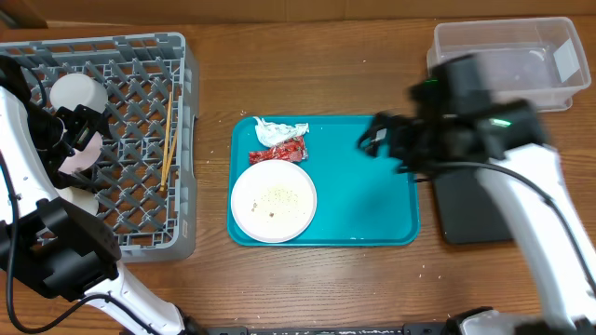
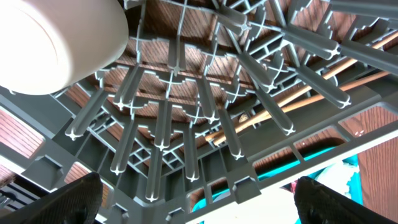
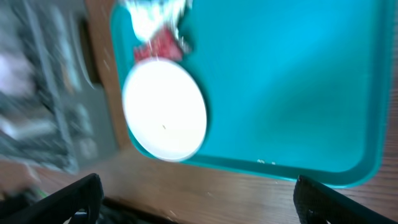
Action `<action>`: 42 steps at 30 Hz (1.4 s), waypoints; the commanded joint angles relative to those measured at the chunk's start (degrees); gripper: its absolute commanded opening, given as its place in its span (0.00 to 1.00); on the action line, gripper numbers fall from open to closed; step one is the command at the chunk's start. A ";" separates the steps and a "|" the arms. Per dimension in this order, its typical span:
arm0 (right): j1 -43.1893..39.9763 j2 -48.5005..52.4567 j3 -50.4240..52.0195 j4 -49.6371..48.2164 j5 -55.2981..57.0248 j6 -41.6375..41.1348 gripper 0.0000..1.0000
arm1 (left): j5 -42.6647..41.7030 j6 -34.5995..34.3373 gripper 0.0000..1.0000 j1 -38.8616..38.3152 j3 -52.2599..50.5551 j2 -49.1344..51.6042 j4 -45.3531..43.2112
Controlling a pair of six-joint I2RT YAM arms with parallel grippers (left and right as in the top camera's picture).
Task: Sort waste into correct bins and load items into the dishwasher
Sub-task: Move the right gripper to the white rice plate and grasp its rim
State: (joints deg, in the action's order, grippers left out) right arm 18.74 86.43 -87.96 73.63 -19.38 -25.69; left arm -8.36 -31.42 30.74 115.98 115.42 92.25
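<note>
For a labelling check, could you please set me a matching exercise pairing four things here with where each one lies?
Things
1 white plate
2 chopsticks
3 clear tub
4 red wrapper

Places
A in the grey rack
B on the table, top right in the overhead view
C bottom left of the teal tray in the overhead view
D on the tray, between napkin and plate

Pairs: 1-C, 2-A, 3-B, 4-D

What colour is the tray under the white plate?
The tray is teal, a blue-green. It shows best in the overhead view.
</note>
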 commanded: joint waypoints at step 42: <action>17.86 32.26 -0.04 -14.84 3.02 -4.87 0.04 | -0.20 -0.52 1.00 -0.17 0.92 -0.04 -0.20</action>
State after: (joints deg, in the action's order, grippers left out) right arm 36.10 118.19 -88.12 59.68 -16.32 -30.02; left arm -8.36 -31.42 30.74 115.98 115.42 92.12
